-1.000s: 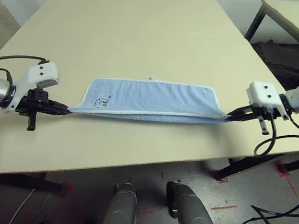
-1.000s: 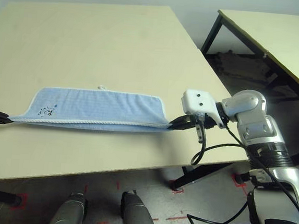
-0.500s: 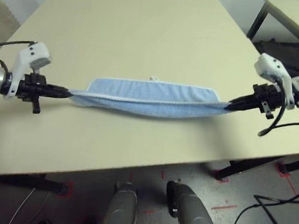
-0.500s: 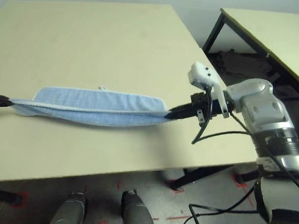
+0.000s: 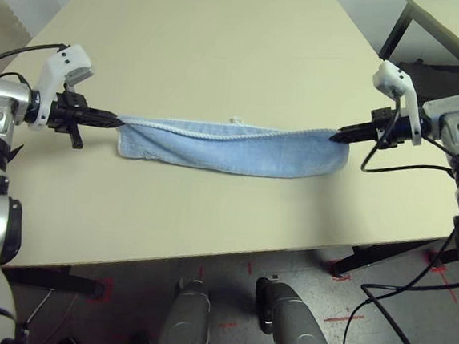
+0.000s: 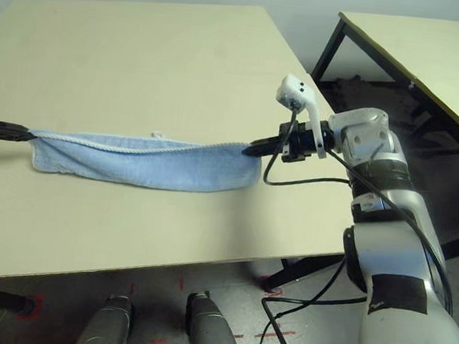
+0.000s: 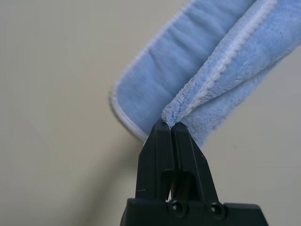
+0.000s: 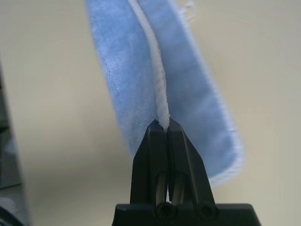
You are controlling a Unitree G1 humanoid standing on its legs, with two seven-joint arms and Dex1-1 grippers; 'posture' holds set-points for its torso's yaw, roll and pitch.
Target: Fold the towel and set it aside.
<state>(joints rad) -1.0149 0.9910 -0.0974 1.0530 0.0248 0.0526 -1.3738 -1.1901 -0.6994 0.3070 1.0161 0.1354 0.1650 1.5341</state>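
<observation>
The towel (image 5: 232, 146) hangs stretched between the two grippers, low over the middle of the counter (image 5: 208, 49). The left gripper (image 5: 115, 119) has its fingers pressed together on one end corner of the cloth. The right gripper (image 5: 337, 135) has its fingers pressed together on the other end corner, right on the white edging, as the right wrist view shows. The cloth between the fingers already lies doubled lengthwise. The held edge is on top, and the lower part seems to rest on the counter under it.

The step in hand is, I think, to finish this first fold: to bring the held edge over to the far edge, where the small white loop (image 5: 235, 120) sticks out. To do it well, both grippers should travel together at the same height, so the cloth stays straight and does not twist. The tension should stay light, because the hold is only on thin corners and a strong pull could slip them out. The held edge should be lowered just on top of the far edge, and only then should the fingers open.
</observation>
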